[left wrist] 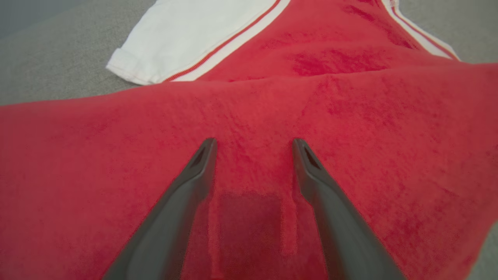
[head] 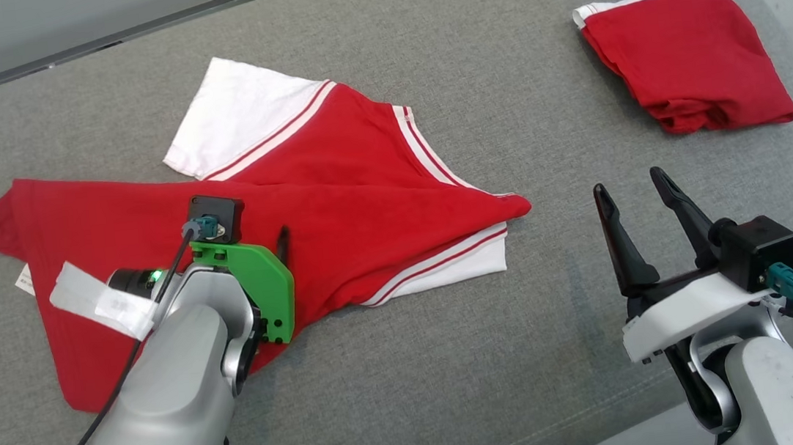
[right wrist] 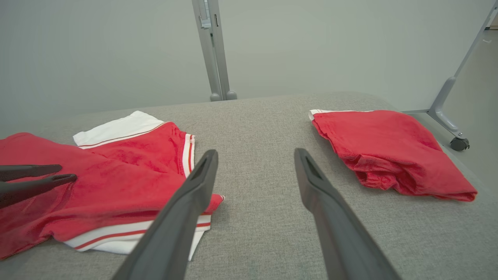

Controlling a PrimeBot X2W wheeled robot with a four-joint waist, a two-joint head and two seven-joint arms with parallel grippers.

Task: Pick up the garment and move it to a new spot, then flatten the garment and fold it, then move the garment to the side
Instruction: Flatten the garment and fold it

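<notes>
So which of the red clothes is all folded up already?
The small red bundle on the robot's right side. The other red shirt, under the left gripper, lies spread out.

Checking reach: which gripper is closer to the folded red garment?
Right. The right gripper sits open over the grey surface, just short of the folded garment; the left gripper is open over the spread shirt, farther off.

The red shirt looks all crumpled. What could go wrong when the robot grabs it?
1. The left gripper is open over the middle of the red shirt, where layers overlap; it might pinch several and bunch them up.
2. One white sleeve lies tucked under the body and may end up folded in.
3. Dragged right, the shirt could bump the folded red garment.
</notes>
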